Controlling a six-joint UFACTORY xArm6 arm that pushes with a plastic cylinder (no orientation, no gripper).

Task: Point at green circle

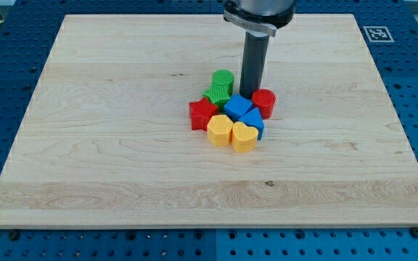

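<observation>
Nearly done, I judge: just left of frame centre a red plastic star block (202, 114) sits on the wooden tabletop (107, 145); right of it the green circle (223, 81); my tip (250, 96) stands just beside it. No jaws exist here.

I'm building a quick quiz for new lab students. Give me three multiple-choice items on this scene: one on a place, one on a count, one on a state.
1. Where is my tip relative to the green circle?
A. on its right in the view
B. on its left in the view
C. far off at the board's bottom edge

2. How many yellow blocks are there?
A. one
B. two
C. four

3. How do the blocks lie?
A. scattered to the corners
B. stacked in a tower
C. bunched in one cluster

Answers: 1 A, the rod comes down just right of the green circle. 2 B, yellow blocks at and. 3 C, all sit together mid-board.
</observation>
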